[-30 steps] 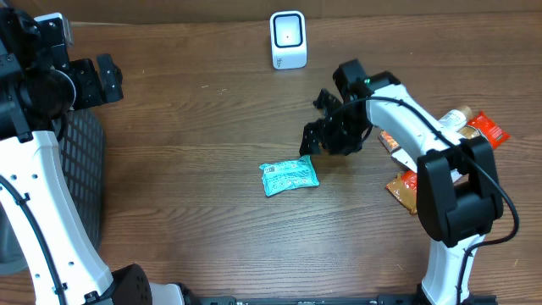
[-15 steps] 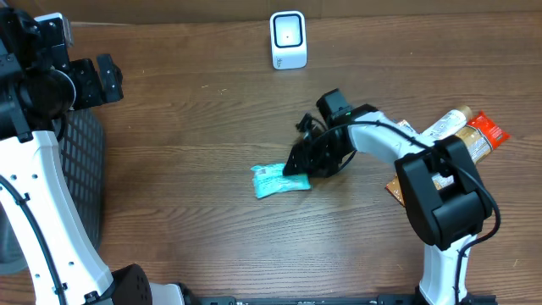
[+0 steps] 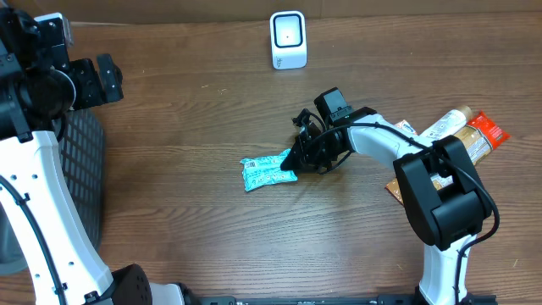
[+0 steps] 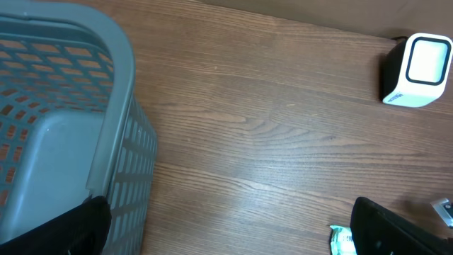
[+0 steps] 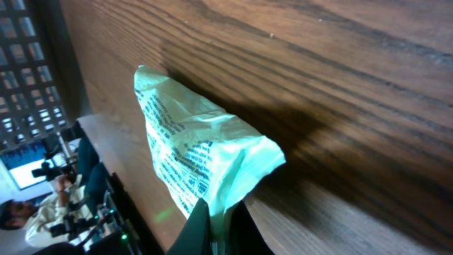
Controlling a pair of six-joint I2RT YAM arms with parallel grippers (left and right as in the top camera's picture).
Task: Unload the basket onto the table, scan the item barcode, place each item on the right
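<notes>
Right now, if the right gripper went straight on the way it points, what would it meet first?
The packet: the right gripper is shut on its edge. Past it the gripper would soon run into the table top, as it tilts downward.

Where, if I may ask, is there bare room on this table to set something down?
Bare: the wood between the grey mesh basket and the white box-shaped scanner, and the front strip below the teal plastic packet. Crowded: the right edge with its pile of snack packets, and around the right gripper.
</notes>
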